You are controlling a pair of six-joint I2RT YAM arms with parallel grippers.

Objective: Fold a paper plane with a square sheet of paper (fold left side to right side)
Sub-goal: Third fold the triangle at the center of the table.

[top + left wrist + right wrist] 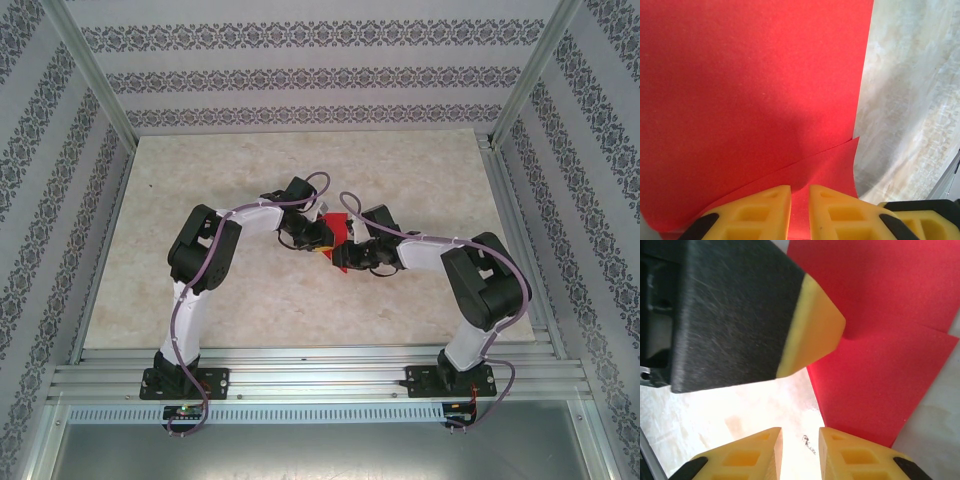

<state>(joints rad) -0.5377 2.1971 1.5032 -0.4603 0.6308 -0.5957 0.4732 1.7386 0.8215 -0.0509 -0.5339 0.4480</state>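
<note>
The red sheet of paper [336, 228] lies mid-table between both arms. In the left wrist view the sheet of paper [750, 90] has a folded flap running down under my left gripper [800, 189], whose yellow fingers stand a narrow gap apart with red paper showing in the gap. In the right wrist view that left finger's yellow tip [815, 325] presses on the paper [880, 375] at a crease. My right gripper [800, 432] is open beside the paper's near corner, with bare table between its fingers. From above, the left gripper [320, 240] and right gripper [352, 255] nearly meet.
The pale marble tabletop [200, 180] stretches free to the left, right and back. Patterned walls and metal posts close it in. An aluminium rail [320, 375] runs along the near edge. A small dark mark [809, 444] sits on the table between the right fingers.
</note>
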